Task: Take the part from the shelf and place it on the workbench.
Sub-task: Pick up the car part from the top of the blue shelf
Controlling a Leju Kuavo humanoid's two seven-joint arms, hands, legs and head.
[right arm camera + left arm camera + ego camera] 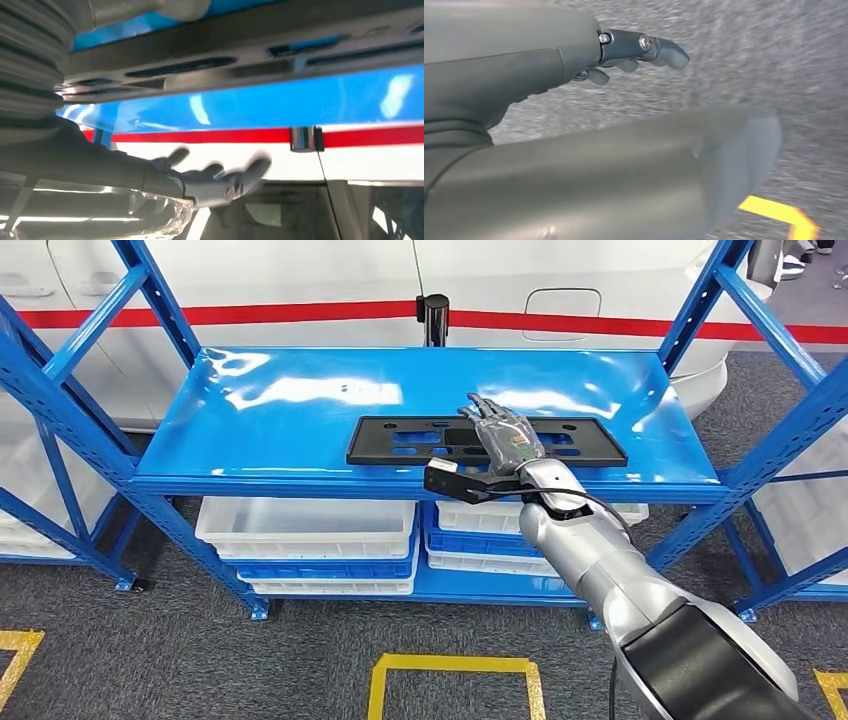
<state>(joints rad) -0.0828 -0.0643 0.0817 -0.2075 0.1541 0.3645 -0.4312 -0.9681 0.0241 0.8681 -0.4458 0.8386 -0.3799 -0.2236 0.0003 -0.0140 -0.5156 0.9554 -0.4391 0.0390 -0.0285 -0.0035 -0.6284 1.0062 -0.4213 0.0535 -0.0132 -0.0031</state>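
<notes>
The part (400, 440) is a flat black rectangular frame with slots, lying near the front edge of the blue shelf (280, 405). My right hand (505, 433) reaches over the part's middle with fingers stretched out and apart, holding nothing. In the right wrist view the part (240, 55) runs as a long dark bar, and the spread fingers (220, 180) hover clear of it. My left hand (624, 50) hangs over the grey floor, fingers loosely extended and holding nothing.
White and blue bins (305, 530) are stacked on the lower shelf. Blue uprights and braces (70, 420) frame both sides. A black post (434, 318) stands behind the shelf. Yellow lines (450, 665) mark the grey floor in front.
</notes>
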